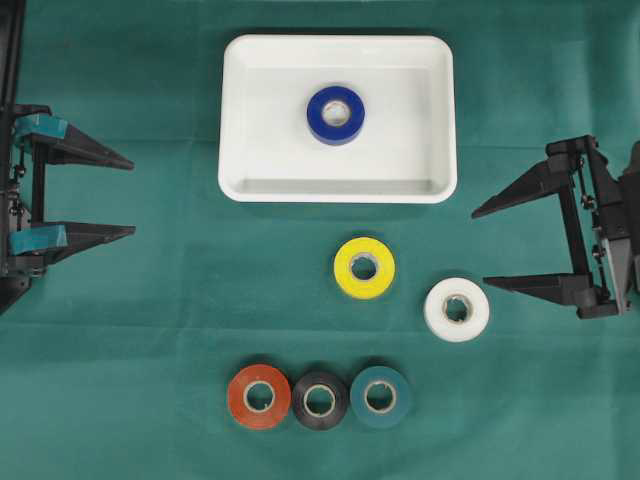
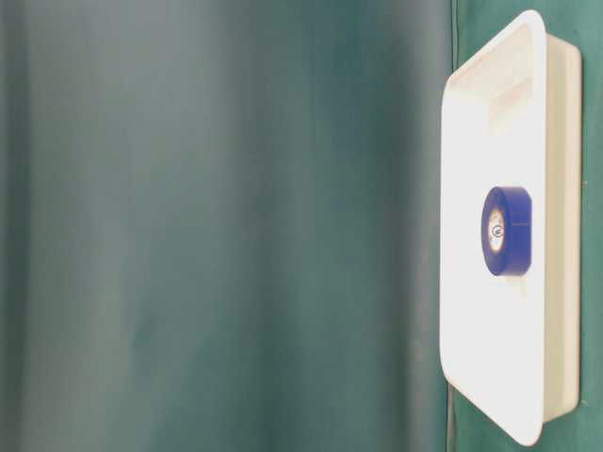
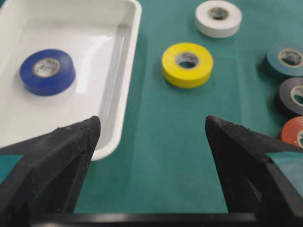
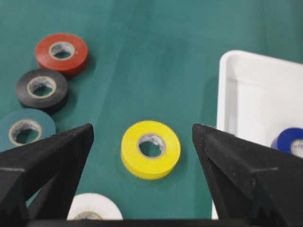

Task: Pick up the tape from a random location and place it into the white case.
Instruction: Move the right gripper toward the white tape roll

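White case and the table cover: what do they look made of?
White case: looks like moulded plastic, glossy; light glares off its floor in the left wrist view, and the corners are rounded with a raised rim. Table cover: probably a matte green cloth; no shine, and soft folds show in the table-level view.

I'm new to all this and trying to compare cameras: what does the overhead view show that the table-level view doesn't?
Only the overhead view shows both open grippers, left and right, and five rolls on the green cloth: yellow, white, red, black and teal. Only the table-level view shows the white case side-on. Both show the blue roll in the case.
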